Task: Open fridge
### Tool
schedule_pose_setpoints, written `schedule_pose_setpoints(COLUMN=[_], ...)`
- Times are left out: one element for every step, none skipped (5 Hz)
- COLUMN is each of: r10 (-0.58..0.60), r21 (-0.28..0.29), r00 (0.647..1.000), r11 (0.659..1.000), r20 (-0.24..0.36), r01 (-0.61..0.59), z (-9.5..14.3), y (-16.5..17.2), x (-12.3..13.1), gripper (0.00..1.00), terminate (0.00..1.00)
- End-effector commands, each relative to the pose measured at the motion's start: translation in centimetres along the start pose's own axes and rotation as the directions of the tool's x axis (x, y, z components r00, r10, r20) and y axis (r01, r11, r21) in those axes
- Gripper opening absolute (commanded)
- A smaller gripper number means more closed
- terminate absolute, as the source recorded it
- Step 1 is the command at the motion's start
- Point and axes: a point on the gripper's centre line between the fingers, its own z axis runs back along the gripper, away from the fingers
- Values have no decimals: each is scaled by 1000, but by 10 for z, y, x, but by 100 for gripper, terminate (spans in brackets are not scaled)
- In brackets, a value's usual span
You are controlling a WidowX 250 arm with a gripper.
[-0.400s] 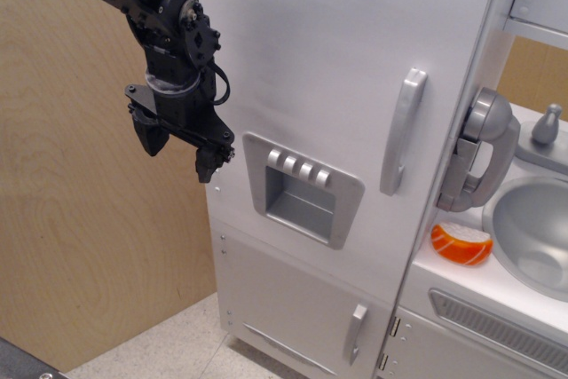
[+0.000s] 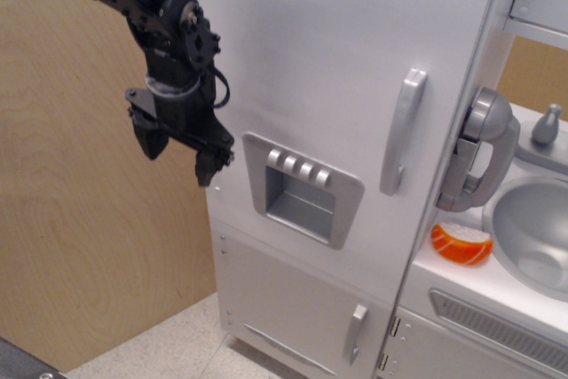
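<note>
Fridge (image 2: 355, 86) fills the centre and upper middle of the frame, its large silver-white door closed. A long vertical silver handle (image 2: 402, 130) sits near the door's right edge, and a recessed grey dispenser panel (image 2: 302, 188) with four buttons lies at the lower left of the door. In the upper left of the frame the black gripper (image 2: 180, 150) hangs beside the fridge's left edge, its two fingers spread apart with nothing between them, well apart from the handle. Below the big door is a shorter door (image 2: 302, 308) with a small handle. At the right, an orange toy food piece (image 2: 461, 244) lies on the counter beside a grey sink (image 2: 532, 232).
</note>
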Motion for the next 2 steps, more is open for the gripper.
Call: schedule_pose_setpoints(r10=[-120, -162], r21=[-135, -166], r00=[991, 978], r11=[983, 969], r20=[51, 132], r01=[126, 183], z=[48, 72], y=[-67, -99], x=[27, 36], gripper=[100, 100], terminate=[0, 0])
